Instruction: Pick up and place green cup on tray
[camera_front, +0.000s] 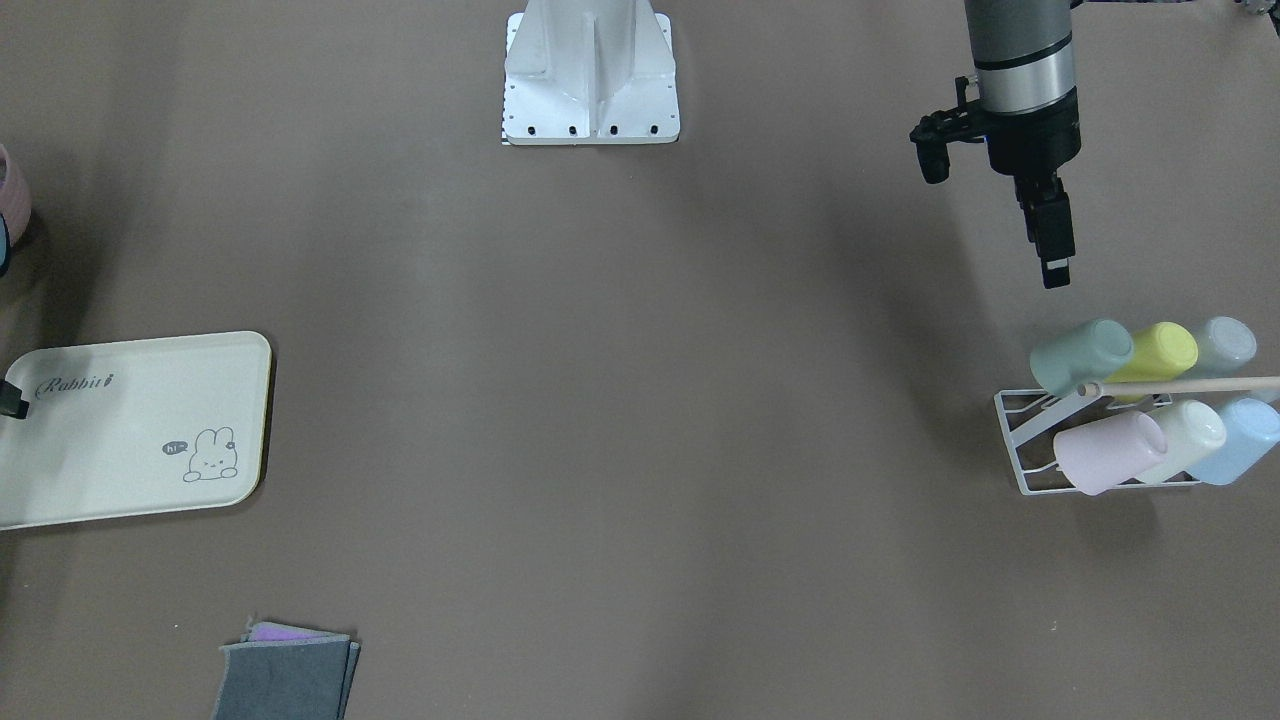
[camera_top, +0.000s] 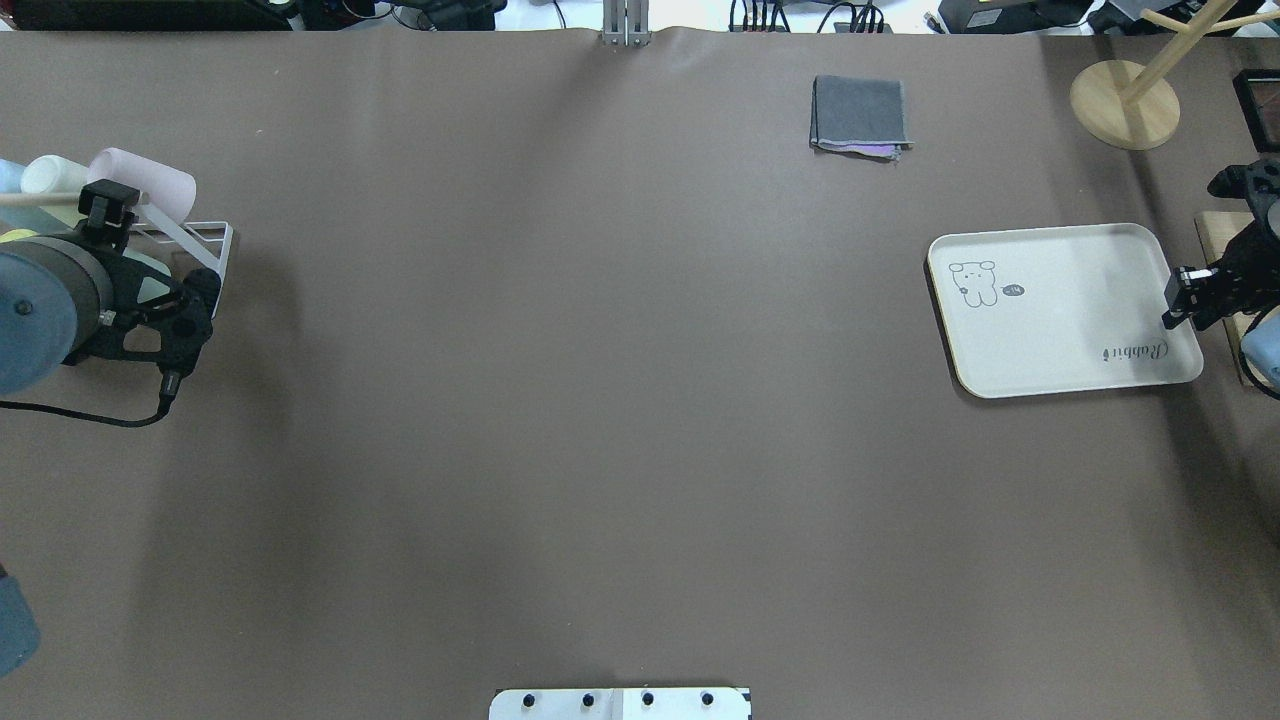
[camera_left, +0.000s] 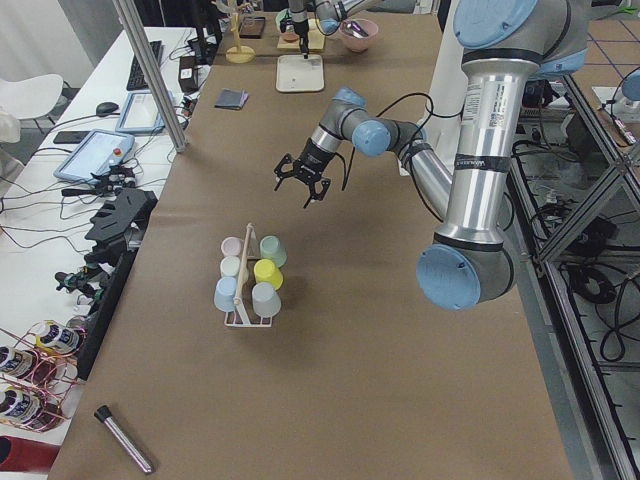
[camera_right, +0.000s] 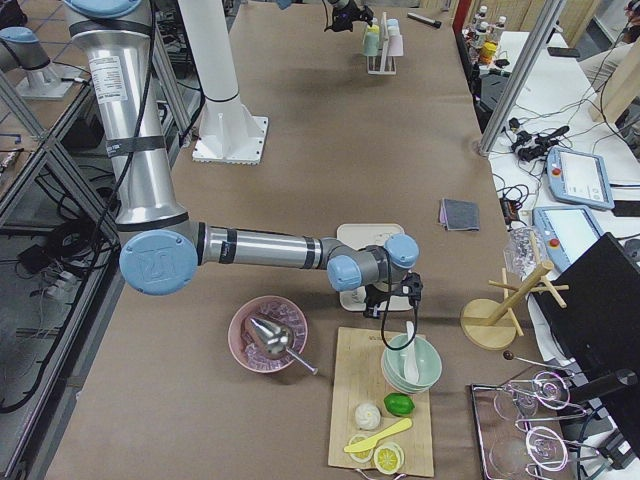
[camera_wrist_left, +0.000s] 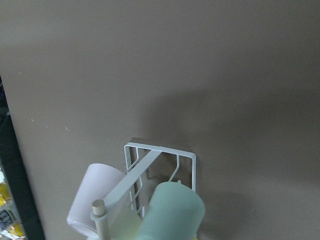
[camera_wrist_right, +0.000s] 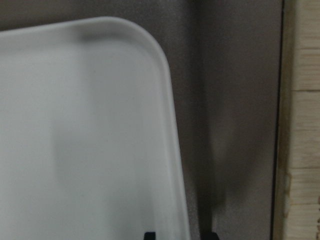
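The green cup hangs tilted on a white wire rack with several pastel cups; it fills the bottom of the left wrist view. My left gripper hovers just robot-side of the cup, apart from it. No fingertips show in its wrist view, so it looks open and empty. The cream tray with the "Rabbit" script lies far across the table. My right gripper sits at the tray's edge, with the rim between its fingertips; it is still closing on it.
A pink cup, a yellow cup, a pale cream-mint cup and light blue cups share the rack under a wooden bar. A folded grey cloth and a wooden stand lie beyond the tray. A cutting board holds bowls.
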